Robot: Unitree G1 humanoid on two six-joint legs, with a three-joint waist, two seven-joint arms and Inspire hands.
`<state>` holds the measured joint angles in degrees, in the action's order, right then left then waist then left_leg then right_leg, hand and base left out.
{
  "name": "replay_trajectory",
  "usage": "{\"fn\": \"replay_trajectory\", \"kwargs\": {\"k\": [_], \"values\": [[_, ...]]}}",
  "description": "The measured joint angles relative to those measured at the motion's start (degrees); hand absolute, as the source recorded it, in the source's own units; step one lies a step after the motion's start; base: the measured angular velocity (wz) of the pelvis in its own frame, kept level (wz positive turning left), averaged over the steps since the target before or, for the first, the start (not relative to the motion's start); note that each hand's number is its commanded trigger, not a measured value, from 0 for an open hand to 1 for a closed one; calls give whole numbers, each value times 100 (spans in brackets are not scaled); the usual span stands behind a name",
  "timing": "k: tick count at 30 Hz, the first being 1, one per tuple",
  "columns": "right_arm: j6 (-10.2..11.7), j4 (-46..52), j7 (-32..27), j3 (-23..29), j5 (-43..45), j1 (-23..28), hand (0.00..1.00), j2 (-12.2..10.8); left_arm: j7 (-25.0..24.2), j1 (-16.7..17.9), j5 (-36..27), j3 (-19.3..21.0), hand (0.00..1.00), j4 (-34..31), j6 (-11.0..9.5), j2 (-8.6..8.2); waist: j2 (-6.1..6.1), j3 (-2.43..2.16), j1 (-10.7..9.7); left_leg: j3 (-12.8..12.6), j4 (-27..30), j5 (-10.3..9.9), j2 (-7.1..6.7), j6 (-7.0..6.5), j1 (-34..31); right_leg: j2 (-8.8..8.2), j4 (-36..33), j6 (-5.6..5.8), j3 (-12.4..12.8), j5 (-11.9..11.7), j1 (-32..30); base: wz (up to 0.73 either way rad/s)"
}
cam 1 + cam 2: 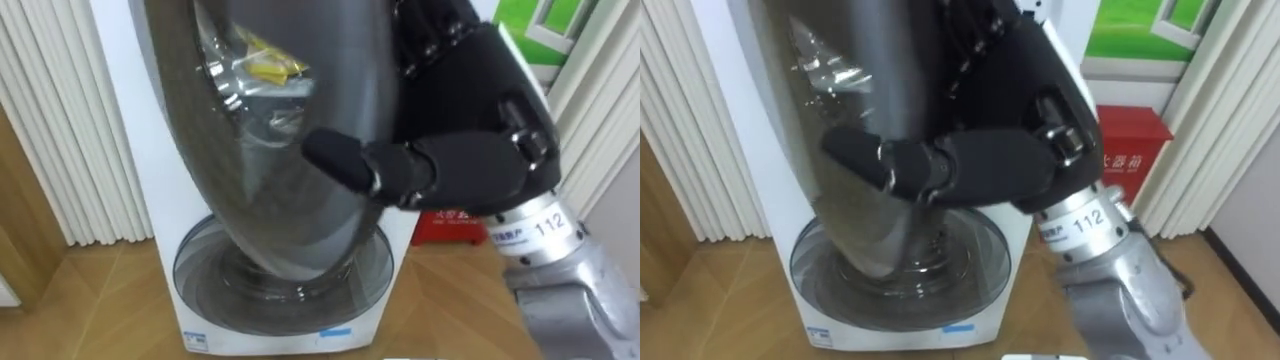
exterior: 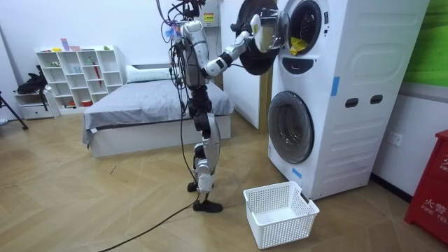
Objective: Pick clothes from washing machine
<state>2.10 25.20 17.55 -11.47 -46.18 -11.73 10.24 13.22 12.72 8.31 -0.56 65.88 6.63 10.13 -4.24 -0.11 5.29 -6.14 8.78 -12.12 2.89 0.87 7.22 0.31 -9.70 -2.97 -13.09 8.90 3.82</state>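
Clothes: a yellow piece point(image 2: 297, 46) is lying at the mouth of the upper drum, hanging a little over the lower rim of the opening, upper right of centre in the room view; in the left eye view a yellow patch is showing through the glass at the top of the frame. The upper washing machine point(image 2: 329, 35) is sitting stacked on a lower machine point(image 2: 329, 133), whose round door point(image 1: 280, 275) is closed. The upper door point(image 1: 250, 180) is standing swung open toward the robot and taking up the middle of both eye views. The right hand point(image 1: 470, 150) is coming in from the right edge and resting against this door at its right side; whether it is clasping the door or only pressing on it cannot be told. The robot is standing upright on the wooden floor point(image 2: 105, 203), facing the machines, arm raised to the door. A white basket point(image 2: 269, 229) is sitting on the floor near the lower machine. A bed point(image 2: 140, 105) and white shelf point(image 2: 77, 73) are standing behind the robot. A red box point(image 1: 1125, 150) is sitting at the right, beyond the machines.
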Motion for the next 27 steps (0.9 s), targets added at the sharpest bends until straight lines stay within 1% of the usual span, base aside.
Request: {"fn": "replay_trajectory", "kwargs": {"k": [1, 2, 3, 4, 6, 7, 8, 9, 10, 12, 13, 14, 16, 17, 19, 21, 24, 27], "values": [[45, -42, 63, -86, -72, 1, 0, -36, 0, -1, -9, -58, 0, 3, 16, 0, 14, -1, 1, 0, 0, 1, 0, 2, 0, 2, 0, -1, 2, 0, 1, 0], [101, -126, 190, -234, -130, 2, 0, -136, 0, -15, -17, -166, 0, -2, 48, -2, 37, -5, 12, 5, 10, 2, 1, 2, 1, 2, -1, -1, 3, 0, 5, 0], [158, -205, 310, -374, -224, 3, 0, -225, 0, -36, -24, -236, 0, -26, 51, -2, 53, -1, 53, 7, 31, 2, 2, 2, 1, 3, -2, -3, 7, -1, 6, 0], [168, -235, 359, -441, -291, 4, 0, -251, 0, -81, -35, -271, 0, -44, 56, -2, 59, 1, 93, -4, 38, 2, 3, 2, -1, 2, -2, -5, 9, -3, 6, 0], [209, -329, 484, -729, -509, 2, 0, -337, 9, -199, -150, -414, 0, -75, 59, -1, 73, 5, 273, -1, 34, 2, 6, 3, -4, 6, -8, -8, 12, -2, 6, 2], [209, -353, 501, -806, -544, -1, 0, -341, 9, -232, -154, -438, 0, -82, 59, -2, 73, 5, 315, 1, 34, 2, 6, 3, -6, 5, -9, -8, 10, -2, 6, 5], [195, -429, 527, -992, -558, -23, 0, -344, 12, -269, -187, -524, 0, -102, 60, 2, 72, 5, 371, 9, 34, 1, 6, 4, -11, 3, -11, -7, 2, -1, 6, 4], [157, -460, 529, -1051, -557, -20, 0, -344, 12, -283, -193, -545, 0, -108, 60, 1, 72, 6, 410, 10, 33, 1, 5, 4, -15, 3, -10, -7, 1, -1, 4, 7], [46, -549, 533, -1232, -552, -18, 0, -336, 12, -315, -198, -600, 0, -110, 60, 3, 68, 7, 466, 24, 31, -1, 3, 6, -29, 0, -10, -6, -14, -1, 1, 11], [-312, -715, 554, -1557, -455, -15, 0, -324, 1, -357, -197, -641, 0, -119, 59, 2, 49, 12, 522, 115, 32, -2, -16, 7, -76, -15, -8, 2, -99, 3, -3, 19], [-381, -730, 557, -1620, -409, -16, 0, -312, -2, -365, -197, -640, 0, -119, 59, 2, 45, 14, 547, 136, 33, -2, -21, 6, -84, -15, -8, 4, -115, 4, -2, 17], [-546, -753, 591, -1684, -314, -16, 0, -265, -14, -378, -197, -641, 0, -119, 59, 2, 40, 15, 608, 163, 41, -2, -27, 5, -103, -19, -6, 7, -137, 6, -3, 10], [-681, -820, 636, -1697, -208, -28, 0, -271, -28, -376, -193, -638, 0, -118, 60, 2, 26, 21, 664, 190, 43, -3, -33, 3, -115, -31, -3, 9, -157, 7, -3, 8], [-729, -825, 641, -1698, -129, -28, 0, -269, -34, -372, -194, -637, 0, -117, 62, 2, 19, 26, 710, 205, 44, -3, -35, 3, -123, -37, 1, 9, -161, 8, -3, 6], [-753, -839, 641, -1697, -55, -35, 0, -269, -35, -376, -196, -636, 0, -118, 64, 1, 13, 29, 764, 227, 47, -3, -37, 3, -142, -40, 5, 10, -176, 8, -9, 7], [-797, -839, 639, -1697, -46, -45, 0, -270, -35, -381, -196, -634, 0, -118, 64, 1, 17, 32, 772, 265, 54, -3, -41, 2, -161, -47, 5, 12, -213, 10, -8, 9], [-797, -839, 636, -1697, 28, -64, 0, -272, -36, -389, -190, -636, 0, -118, 62, -1, 19, 33, 775, 306, 54, -3, -50, 2, -172, -63, 5, 18, -267, 22, -1, 7], [-797, -839, 637, -1695, 32, -64, 0, -270, -36, -398, -191, -636, 0, -118, 61, -8, 24, 37, 770, 306, 56, -3, -55, 2, -173, -68, 5, 22, -270, 26, 2, 1]]}}
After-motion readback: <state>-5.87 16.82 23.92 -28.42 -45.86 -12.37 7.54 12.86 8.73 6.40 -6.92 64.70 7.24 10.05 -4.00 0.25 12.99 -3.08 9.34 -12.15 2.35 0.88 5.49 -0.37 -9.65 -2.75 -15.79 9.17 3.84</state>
